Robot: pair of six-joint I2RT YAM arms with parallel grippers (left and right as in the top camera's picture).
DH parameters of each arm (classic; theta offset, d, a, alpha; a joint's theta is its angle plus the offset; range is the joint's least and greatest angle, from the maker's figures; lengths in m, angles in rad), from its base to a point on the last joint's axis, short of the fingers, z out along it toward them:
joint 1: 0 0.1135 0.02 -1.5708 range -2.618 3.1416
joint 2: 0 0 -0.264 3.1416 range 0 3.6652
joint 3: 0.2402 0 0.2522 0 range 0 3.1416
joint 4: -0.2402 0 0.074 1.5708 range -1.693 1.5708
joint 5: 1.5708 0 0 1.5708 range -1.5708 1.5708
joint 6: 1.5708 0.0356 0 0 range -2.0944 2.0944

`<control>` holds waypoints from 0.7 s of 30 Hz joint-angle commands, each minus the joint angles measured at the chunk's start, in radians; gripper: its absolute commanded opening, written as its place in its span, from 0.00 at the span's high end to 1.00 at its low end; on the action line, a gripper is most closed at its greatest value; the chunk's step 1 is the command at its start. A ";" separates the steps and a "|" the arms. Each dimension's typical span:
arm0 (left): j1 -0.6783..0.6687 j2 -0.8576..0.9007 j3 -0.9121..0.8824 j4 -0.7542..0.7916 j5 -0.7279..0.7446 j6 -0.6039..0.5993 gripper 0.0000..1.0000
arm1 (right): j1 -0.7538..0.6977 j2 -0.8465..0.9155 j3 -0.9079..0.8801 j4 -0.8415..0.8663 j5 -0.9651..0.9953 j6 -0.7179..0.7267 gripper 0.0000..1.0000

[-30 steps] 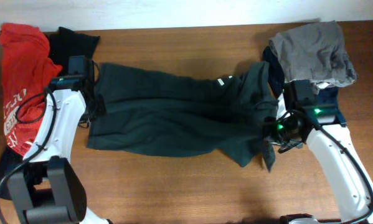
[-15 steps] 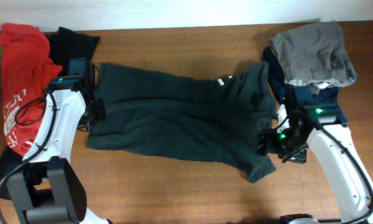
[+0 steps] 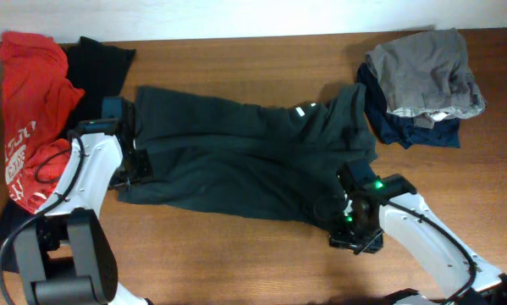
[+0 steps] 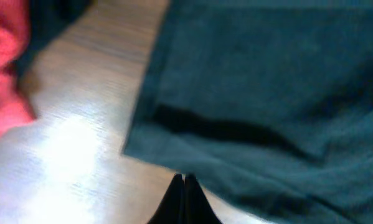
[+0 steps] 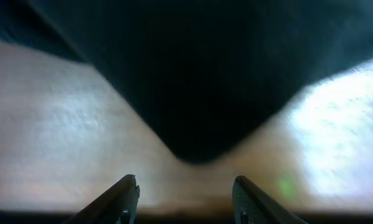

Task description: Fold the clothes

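The dark T-shirt (image 3: 236,165) lies spread across the middle of the tabletop (image 3: 236,263), probably laid out for a first fold. The left gripper (image 4: 185,186) has its fingers pressed together above the shirt's left hem; they pinch no cloth. The right gripper (image 5: 186,198), fingers apart and empty, faces the shirt's lower right corner, seemingly ready to take it. A red garment (image 3: 33,102) and a black garment (image 3: 101,55) lie to the left. A grey-and-navy pile (image 3: 422,76) sits at the far right, and none of them blocks either arm.

The left gripper (image 4: 184,186), its black fingers pressed together, is above the hem of a dark green cloth garment (image 4: 267,81) on the brown wooden table (image 4: 74,155); a red cloth garment (image 4: 5,68) lies nearby
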 commanded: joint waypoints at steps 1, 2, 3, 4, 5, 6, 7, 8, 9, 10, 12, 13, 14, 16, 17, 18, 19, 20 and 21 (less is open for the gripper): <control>-0.003 -0.020 -0.074 0.073 0.077 -0.014 0.99 | 0.017 -0.004 -0.048 0.085 0.003 0.075 0.47; -0.003 -0.020 -0.094 0.098 0.080 -0.014 0.99 | 0.017 0.003 -0.060 0.113 0.002 0.075 0.46; -0.003 -0.020 -0.111 0.118 0.083 -0.018 0.99 | 0.017 0.012 -0.071 0.140 0.002 0.076 0.47; -0.003 -0.020 -0.131 0.140 0.084 -0.018 0.99 | 0.017 0.024 -0.083 0.166 0.006 0.086 0.47; -0.003 -0.020 -0.151 0.160 0.083 -0.018 0.99 | 0.017 0.036 -0.093 0.188 0.014 0.095 0.47; -0.003 -0.020 -0.171 0.180 0.083 -0.018 0.99 | 0.017 0.051 -0.101 0.212 0.015 0.097 0.47; -0.003 -0.020 -0.188 0.201 0.083 -0.018 0.99 | 0.017 0.066 -0.105 0.232 0.018 0.097 0.46; -0.003 -0.020 -0.204 0.220 0.083 -0.018 0.99 | 0.017 0.083 -0.105 0.250 0.018 0.097 0.47; -0.003 -0.020 -0.217 0.238 0.083 -0.018 0.99 | 0.017 0.097 -0.105 0.267 0.017 0.097 0.47; -0.003 -0.020 -0.229 0.254 0.083 -0.018 0.99 | 0.017 0.110 -0.105 0.286 0.018 0.097 0.47; -0.003 -0.020 -0.249 0.282 0.082 -0.018 0.99 | 0.016 0.131 -0.105 0.316 0.027 0.098 0.48; -0.003 -0.020 -0.257 0.294 0.082 -0.017 0.99 | 0.016 0.138 -0.105 0.328 0.039 0.103 0.48; -0.003 -0.020 -0.265 0.307 0.082 -0.017 0.99 | 0.016 0.143 -0.105 0.337 0.045 0.105 0.48; -0.003 -0.020 -0.277 0.334 0.079 -0.017 0.99 | 0.016 0.148 -0.105 0.351 0.048 0.105 0.48; -0.003 -0.019 -0.281 0.349 0.076 -0.017 0.99 | 0.016 0.148 -0.105 0.354 0.048 0.105 0.48; -0.003 -0.019 -0.283 0.362 0.076 -0.017 0.99 | 0.016 0.148 -0.105 0.357 0.048 0.105 0.48; -0.003 -0.019 -0.285 0.377 0.076 -0.017 0.99 | 0.016 0.148 -0.105 0.358 0.048 0.105 0.48; -0.003 -0.019 -0.285 0.386 0.076 -0.017 0.99 | 0.016 0.148 -0.105 0.357 0.048 0.105 0.48; -0.003 -0.019 -0.285 0.394 0.076 -0.017 0.99 | 0.016 0.148 -0.105 0.357 0.048 0.105 0.48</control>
